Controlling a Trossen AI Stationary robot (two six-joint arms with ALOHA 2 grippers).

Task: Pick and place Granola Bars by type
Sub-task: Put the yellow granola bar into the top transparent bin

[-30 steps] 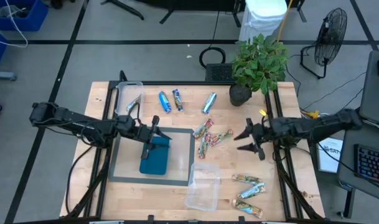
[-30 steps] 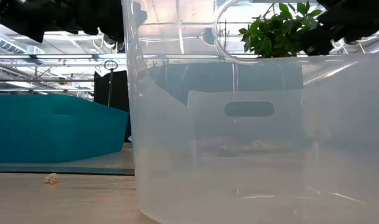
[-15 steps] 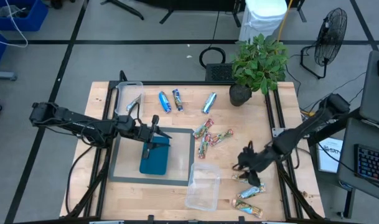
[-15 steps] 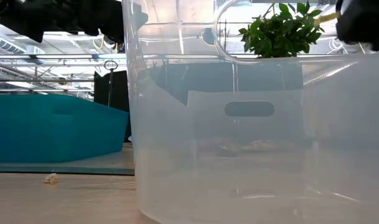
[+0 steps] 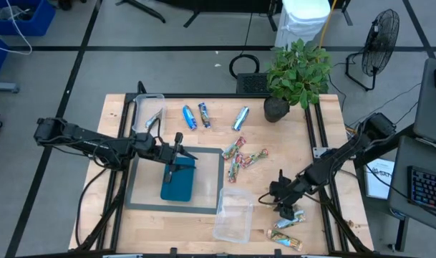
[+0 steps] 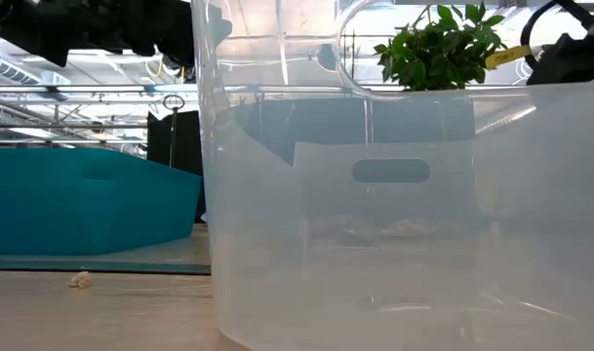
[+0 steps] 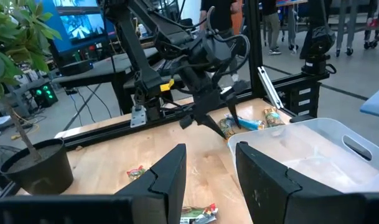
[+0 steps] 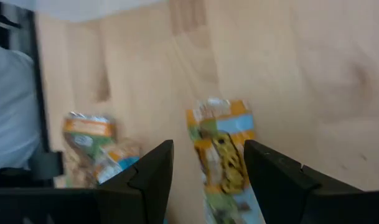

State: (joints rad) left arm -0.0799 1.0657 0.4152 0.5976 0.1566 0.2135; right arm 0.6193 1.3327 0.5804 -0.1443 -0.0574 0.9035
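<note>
Within the last second the right gripper (image 5: 278, 203) had swung away from the middle of the table and dropped low over the silver-tan bars, its jaws spread and empty. One silver-tan bar (image 8: 223, 149) lay flat on the wood directly ahead of the fingers, lined up with the gap between them but not yet inside it, with a second such bar (image 8: 93, 140) off to one side (both untouched, as far as the wrist view showed). That reads as the approach to a pick, with the clear tub (image 5: 234, 213) just beside the gripper as a likely drop point. The left gripper (image 5: 176, 154) hung open and empty over the teal tray (image 5: 177, 188).
</note>
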